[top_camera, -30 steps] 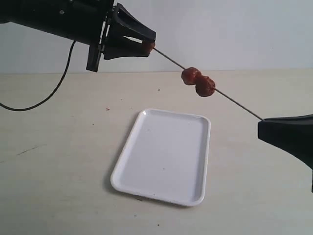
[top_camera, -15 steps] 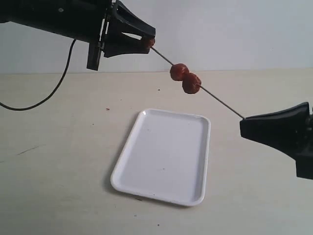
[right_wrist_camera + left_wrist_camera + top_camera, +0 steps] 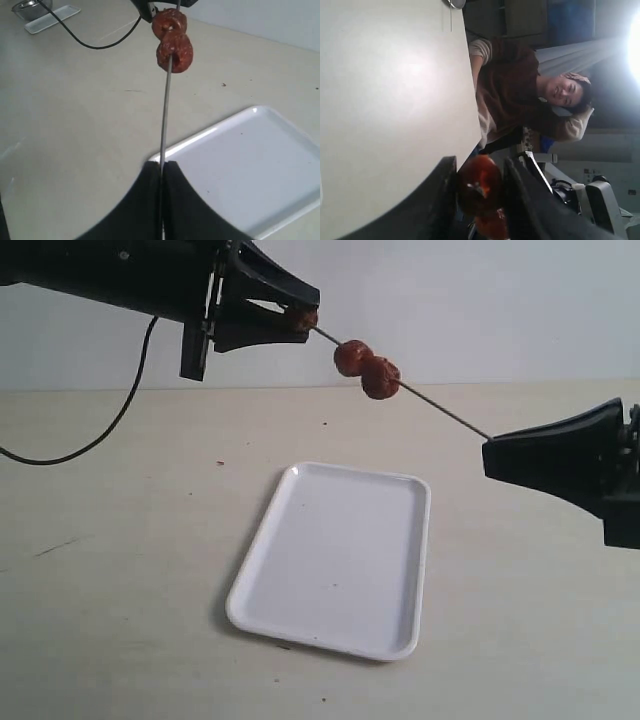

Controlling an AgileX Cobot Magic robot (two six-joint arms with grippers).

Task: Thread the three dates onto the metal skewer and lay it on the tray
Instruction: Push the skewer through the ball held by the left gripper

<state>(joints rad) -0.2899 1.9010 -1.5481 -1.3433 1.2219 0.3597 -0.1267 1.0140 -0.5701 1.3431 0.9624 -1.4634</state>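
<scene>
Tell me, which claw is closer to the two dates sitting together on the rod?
Left. The left gripper, gripping a third date, sits just up the skewer from the pair of dates; the right gripper pinches the skewer's lower end.

A: Where is room left for a pass?
B: Bare table (image 3: 110,600) is seen left, right and near of the tray (image 3: 300,625); the tray's floor is uncovered as well.
A: And what is the way barred by?
B: The air high over the far side is crossed by the metal skewer (image 3: 447,413), clamped at the right gripper (image 3: 487,455), with two dates (image 3: 366,368) threaded and a third date (image 3: 305,318) pinched in the left gripper (image 3: 300,324). A black cable (image 3: 105,432) is draped at far left.
</scene>
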